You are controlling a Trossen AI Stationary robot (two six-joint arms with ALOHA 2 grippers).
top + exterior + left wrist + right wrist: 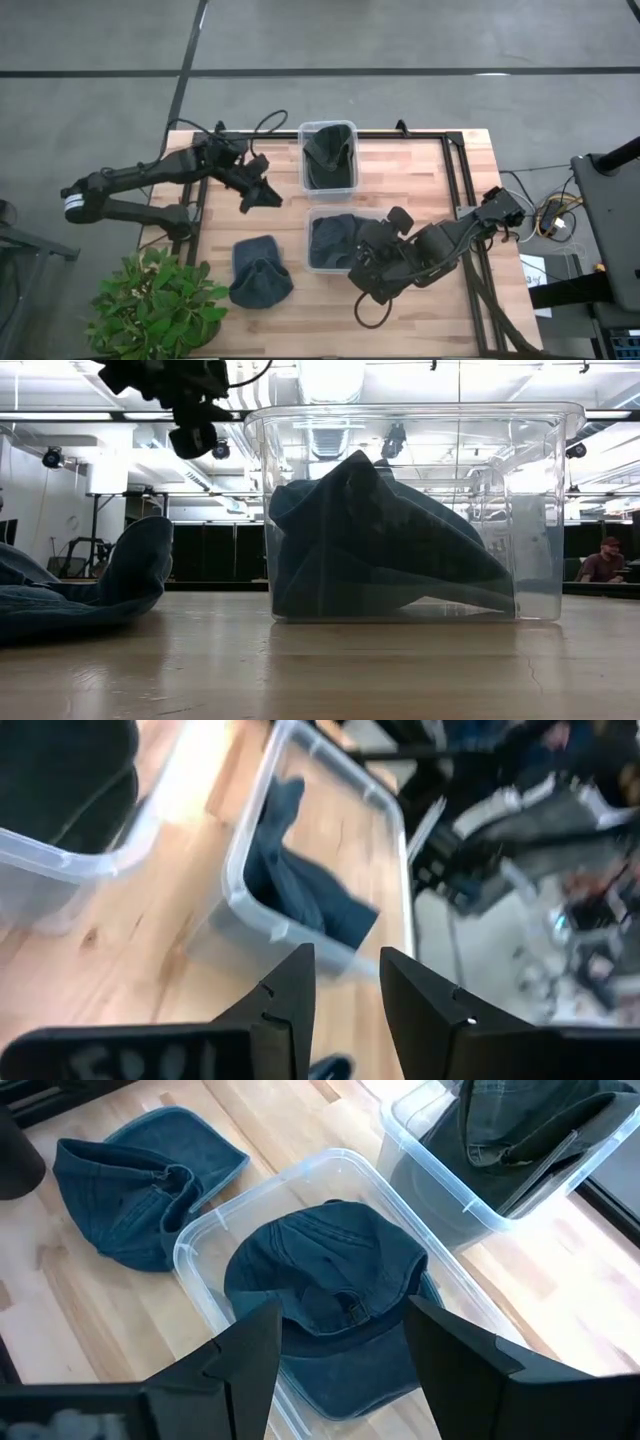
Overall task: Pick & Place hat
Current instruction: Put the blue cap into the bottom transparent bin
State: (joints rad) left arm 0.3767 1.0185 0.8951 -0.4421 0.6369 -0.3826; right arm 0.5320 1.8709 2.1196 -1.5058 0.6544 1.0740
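A blue denim hat lies crumpled on the wooden table near the plant. A second blue hat lies inside the near clear bin. A dark hat sits in the far clear bin. My right gripper is open and hovers by the near bin's right side, holding nothing. My left gripper is open in the air, left of the two bins, also holding nothing.
A potted plant stands at the table's near left corner. A dark metal frame runs along the table's far and right sides. Bare wood shows right of the far bin. A person sits in the room beyond.
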